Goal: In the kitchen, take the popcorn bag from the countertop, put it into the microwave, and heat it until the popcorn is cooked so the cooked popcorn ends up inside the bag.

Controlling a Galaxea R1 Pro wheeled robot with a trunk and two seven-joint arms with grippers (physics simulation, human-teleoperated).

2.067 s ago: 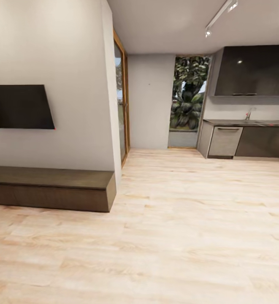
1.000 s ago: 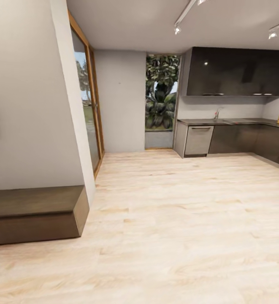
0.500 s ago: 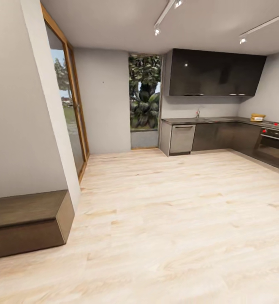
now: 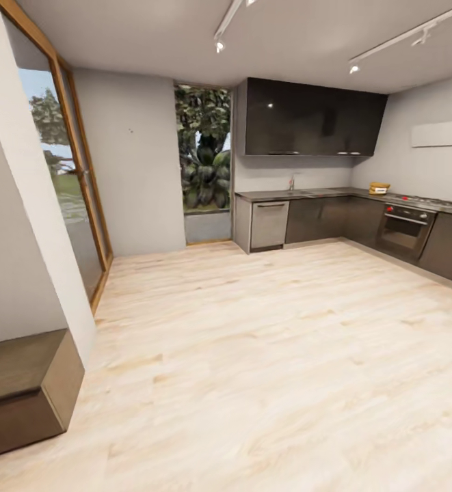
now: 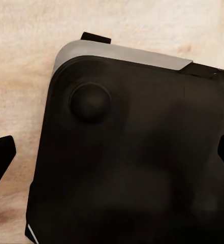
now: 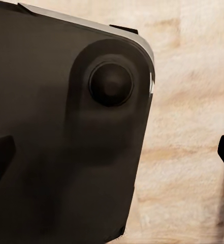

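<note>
Fingers of left gripper (image 5: 112, 157) and right gripper (image 6: 112, 152) spread wide, empty, hanging over robot base (image 5: 132, 152) above wood floor (image 4: 267, 355). Popcorn bag in view; kitchen desk (image 4: 335, 193) lies far ahead-right, neither arm clearly nearer.

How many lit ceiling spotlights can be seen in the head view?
2. One spotlight sits on the track near the ceiling's middle; the other spotlight is on the right-hand track, above the dark wall cabinets. More may lie beyond the picture's top edge.
</note>
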